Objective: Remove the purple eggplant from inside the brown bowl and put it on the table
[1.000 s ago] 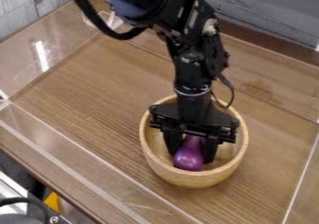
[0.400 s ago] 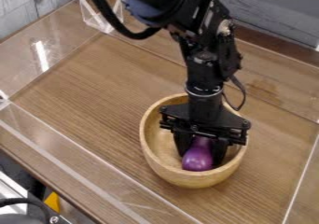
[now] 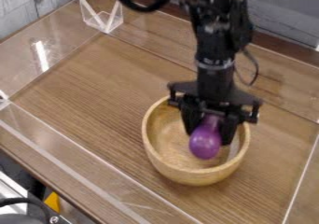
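The purple eggplant (image 3: 206,140) hangs between the black fingers of my gripper (image 3: 210,136), which is shut on it and points straight down. It is lifted a little above the smooth inside of the brown bowl (image 3: 165,156), still within the ring of the rim. The bowl rests on the wood-grain table (image 3: 100,88) near its front right part. The eggplant's stem end is hidden by the fingers.
Clear acrylic walls (image 3: 50,50) stand around the table's edges, with a folded clear piece (image 3: 103,18) at the back. The black arm (image 3: 222,32) rises from the gripper toward the top of the view. Bare tabletop lies left of and behind the bowl.
The gripper has closed on the eggplant and risen with it, drifting slightly right. The eggplant no longer rests on the bowl's bottom.
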`<act>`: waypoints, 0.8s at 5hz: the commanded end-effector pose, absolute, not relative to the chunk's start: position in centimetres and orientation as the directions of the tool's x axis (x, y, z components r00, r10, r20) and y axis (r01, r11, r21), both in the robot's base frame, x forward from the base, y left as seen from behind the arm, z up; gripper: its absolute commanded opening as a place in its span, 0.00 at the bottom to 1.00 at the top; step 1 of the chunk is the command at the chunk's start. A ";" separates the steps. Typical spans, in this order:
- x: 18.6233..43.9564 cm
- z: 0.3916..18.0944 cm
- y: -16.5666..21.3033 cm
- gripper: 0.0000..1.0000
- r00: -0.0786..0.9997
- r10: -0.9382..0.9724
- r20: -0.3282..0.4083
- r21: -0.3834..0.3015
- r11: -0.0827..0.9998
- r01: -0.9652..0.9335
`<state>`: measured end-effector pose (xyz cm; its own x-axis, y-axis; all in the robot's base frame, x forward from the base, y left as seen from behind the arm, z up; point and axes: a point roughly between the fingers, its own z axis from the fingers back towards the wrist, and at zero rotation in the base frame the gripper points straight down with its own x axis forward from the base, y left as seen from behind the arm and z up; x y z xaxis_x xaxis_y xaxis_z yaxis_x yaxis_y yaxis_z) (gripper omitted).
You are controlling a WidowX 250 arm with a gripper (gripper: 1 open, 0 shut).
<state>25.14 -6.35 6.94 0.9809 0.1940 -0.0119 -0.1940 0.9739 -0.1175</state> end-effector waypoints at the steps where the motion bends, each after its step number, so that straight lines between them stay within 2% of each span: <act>1: 25.1 8.1 -5.5 0.00 0.986 0.159 0.057 -0.132 0.980 -0.151; 2: 24.4 7.7 -4.8 0.00 0.990 0.131 0.061 -0.125 0.985 -0.122; 4: 24.7 7.3 -4.8 0.00 0.954 0.291 0.073 -0.120 0.952 -0.281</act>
